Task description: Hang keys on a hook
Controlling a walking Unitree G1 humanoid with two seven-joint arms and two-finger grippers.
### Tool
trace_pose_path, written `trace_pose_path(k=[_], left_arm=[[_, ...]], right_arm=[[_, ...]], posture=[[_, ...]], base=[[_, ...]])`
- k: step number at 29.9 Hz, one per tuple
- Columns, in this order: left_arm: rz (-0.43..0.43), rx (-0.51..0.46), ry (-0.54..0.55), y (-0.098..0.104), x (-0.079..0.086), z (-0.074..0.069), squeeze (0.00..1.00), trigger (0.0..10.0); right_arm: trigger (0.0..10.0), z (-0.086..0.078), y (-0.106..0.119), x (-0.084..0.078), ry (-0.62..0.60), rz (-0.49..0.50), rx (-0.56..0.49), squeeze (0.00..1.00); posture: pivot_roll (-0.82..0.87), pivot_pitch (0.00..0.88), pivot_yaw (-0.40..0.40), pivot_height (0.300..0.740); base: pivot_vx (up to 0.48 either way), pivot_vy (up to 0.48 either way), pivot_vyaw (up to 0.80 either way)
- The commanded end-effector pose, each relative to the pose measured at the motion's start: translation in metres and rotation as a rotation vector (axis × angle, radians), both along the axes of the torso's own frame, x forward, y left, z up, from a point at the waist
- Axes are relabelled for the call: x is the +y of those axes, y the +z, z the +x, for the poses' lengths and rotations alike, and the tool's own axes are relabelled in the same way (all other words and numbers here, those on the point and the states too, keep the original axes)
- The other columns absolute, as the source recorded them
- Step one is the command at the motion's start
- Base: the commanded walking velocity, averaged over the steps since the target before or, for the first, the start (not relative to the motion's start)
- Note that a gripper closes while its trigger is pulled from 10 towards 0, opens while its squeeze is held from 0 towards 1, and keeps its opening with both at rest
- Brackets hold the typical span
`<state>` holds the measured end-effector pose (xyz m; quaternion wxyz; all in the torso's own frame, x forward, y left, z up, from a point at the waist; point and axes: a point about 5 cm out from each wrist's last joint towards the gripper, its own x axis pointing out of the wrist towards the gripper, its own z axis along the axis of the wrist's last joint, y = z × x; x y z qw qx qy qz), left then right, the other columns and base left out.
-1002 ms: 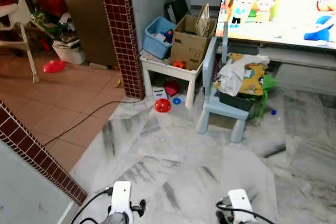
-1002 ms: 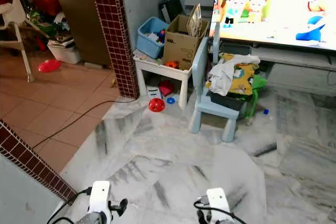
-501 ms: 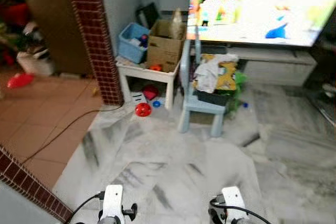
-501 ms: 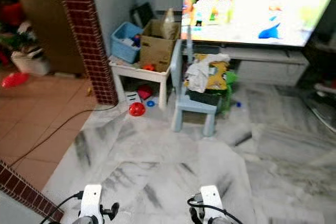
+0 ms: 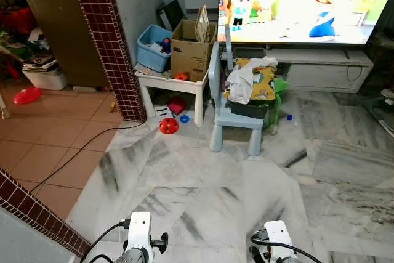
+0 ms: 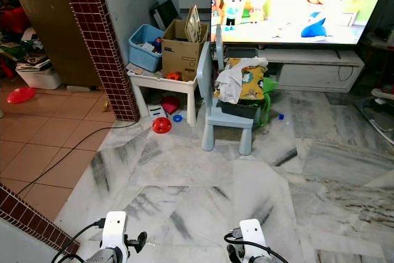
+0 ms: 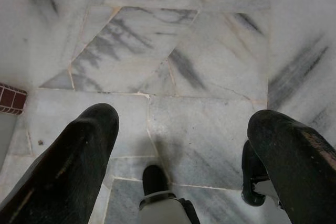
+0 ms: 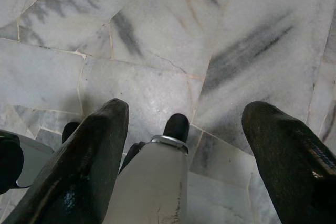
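Observation:
Both arms hang low at my sides over the marble floor. My left arm's white wrist (image 5: 140,239) and my right arm's white wrist (image 5: 276,238) show at the bottom edge of the eye views. In the left wrist view my left gripper (image 7: 181,124) is open, its two black fingers (image 7: 79,156) spread wide with grey-veined marble and my own foot between them. My right gripper (image 8: 186,114) is open in the same way, with its fingers (image 8: 94,150) wide apart above the floor tiles and my own foot below.
A dark red tiled pillar (image 5: 104,35) stands ahead on the left. Beside it, a small white table (image 5: 169,81) carries a blue bin (image 5: 152,47) and a cardboard box (image 5: 191,50). A pale blue child chair (image 5: 237,118) is piled with clothes. A red ball (image 5: 168,125), a black cable (image 5: 80,152), a television (image 5: 295,4) and a low tiled wall (image 5: 31,207).
The whole picture has shifted left, so the camera has swung to the right; more of the television and its stand now shows. Both arms hang as before.

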<state>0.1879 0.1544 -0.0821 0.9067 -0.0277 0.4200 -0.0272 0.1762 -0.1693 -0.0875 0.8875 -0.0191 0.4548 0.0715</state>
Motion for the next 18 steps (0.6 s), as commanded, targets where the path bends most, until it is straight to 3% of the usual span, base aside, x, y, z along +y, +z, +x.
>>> trace_pose_path(k=[1, 18], left_arm=[[0.010, 0.003, -0.008, 0.0007, 0.0018, 0.0017, 0.00, 10.0], [0.009, -0.001, -0.018, 0.0007, 0.0002, 0.0015, 0.00, 10.0]], right_arm=[[10.0, 0.0041, 0.0020, 0.0003, -0.003, -0.002, -0.016, 0.00], [10.0, 0.0029, 0.0011, 0.0003, 0.016, -0.023, -0.004, 0.00]], posture=[[-0.03, 0.000, 0.014, 0.740], [-0.03, 0.000, 0.015, 0.740]], base=[[0.000, 0.000, 0.00], [0.000, 0.000, 0.00]])
